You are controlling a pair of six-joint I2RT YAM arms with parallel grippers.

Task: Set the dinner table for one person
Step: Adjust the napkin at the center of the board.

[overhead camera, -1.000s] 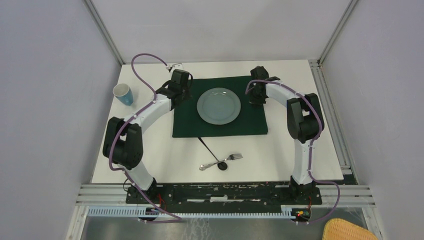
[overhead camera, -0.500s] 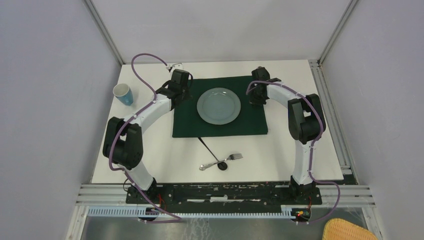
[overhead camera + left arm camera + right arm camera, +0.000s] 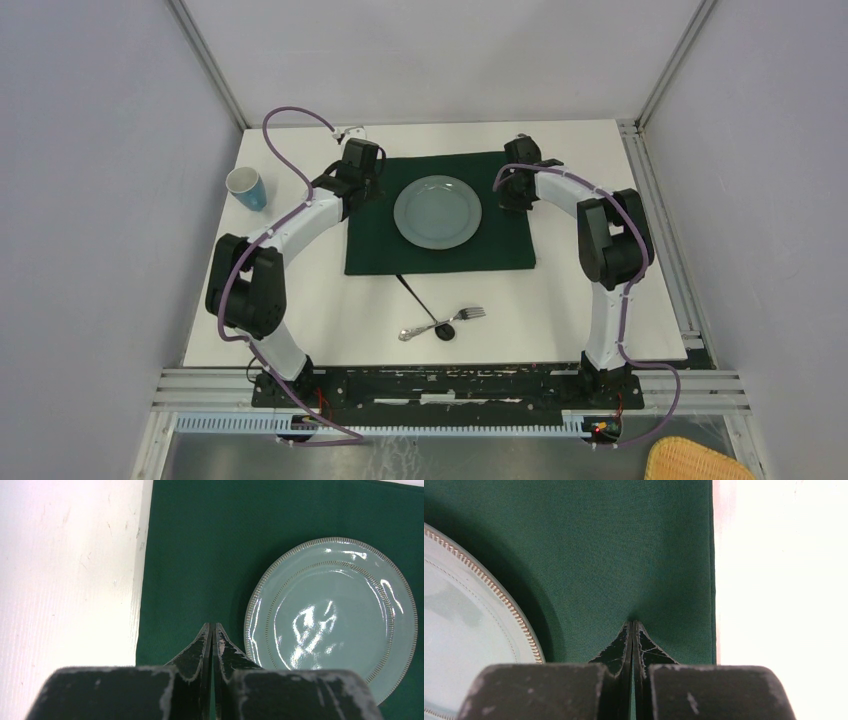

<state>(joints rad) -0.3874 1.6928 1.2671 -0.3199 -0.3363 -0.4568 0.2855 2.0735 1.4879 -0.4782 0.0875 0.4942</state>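
Note:
The dinner table point(image 3: 300, 300) is a plain white top. A dark green cloth point(image 3: 440, 255) lies on its far half with a pale blue-green plate point(image 3: 438, 211) in the middle. My left gripper point(image 3: 362, 188) is shut, its tips point(image 3: 211, 625) down over the cloth point(image 3: 200, 555) near its left edge, just left of the plate point(image 3: 330, 620). My right gripper point(image 3: 515, 198) is shut too, its tips point(image 3: 632, 623) meeting the cloth point(image 3: 624, 545) between the plate's rim point(image 3: 464, 630) and the cloth's right edge. Whether either one pinches fabric does not show.
A blue cup point(image 3: 246, 187) stands at the table's left edge. A silver fork point(image 3: 462, 315) and a black spoon point(image 3: 425, 305) lie crossed on the bare table in front of the cloth. A wicker basket point(image 3: 695, 462) sits off the table at the near right.
My right gripper has barely moved. The left arm, plate and cutlery have not moved.

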